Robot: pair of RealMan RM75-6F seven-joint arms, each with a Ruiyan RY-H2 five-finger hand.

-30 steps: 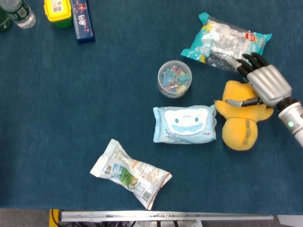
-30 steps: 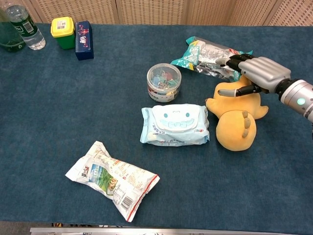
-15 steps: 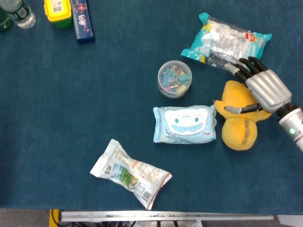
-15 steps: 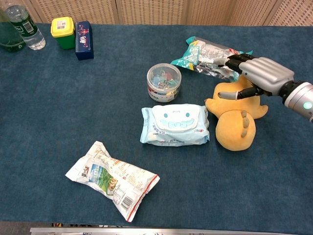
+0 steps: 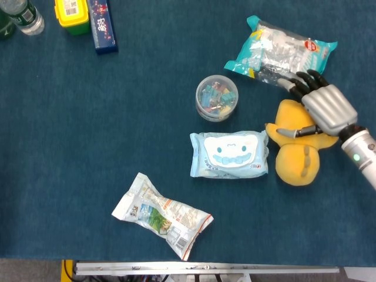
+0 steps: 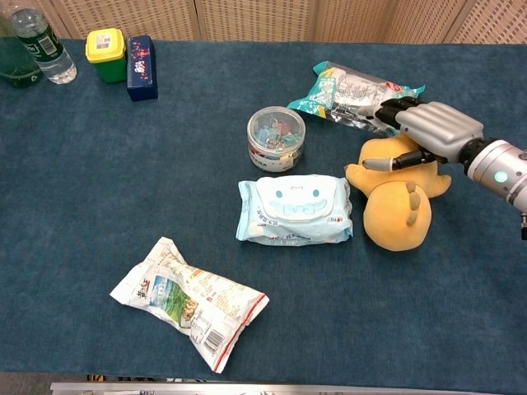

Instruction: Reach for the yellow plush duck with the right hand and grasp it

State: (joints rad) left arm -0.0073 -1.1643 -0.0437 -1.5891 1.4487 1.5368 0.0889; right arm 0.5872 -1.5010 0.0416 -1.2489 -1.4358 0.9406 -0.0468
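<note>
— Where's the duck [image 5: 296, 155] from where the right hand [image 5: 322, 108] sits?

— Right under it. The hand lies over the duck's far end, fingers [image 5: 301, 82] spread past that end, thumb lying across the yellow plush. Nothing gripped yet, I'd say; the fingers are apart.

— Which way does the duck run?

— Lengthwise away from the hand, toward the tabletop's [image 5: 88, 147] near edge. So I'd judge the fingers need to curl down around the far end.

— Anything crowding it?

— The wipes pack [image 5: 229, 154] touches the duck's side, away from the arm. The teal bag [image 5: 276, 50] lies just beyond the fingertips. The jar [image 5: 217, 97] is near. Left hand's nowhere in sight.
</note>
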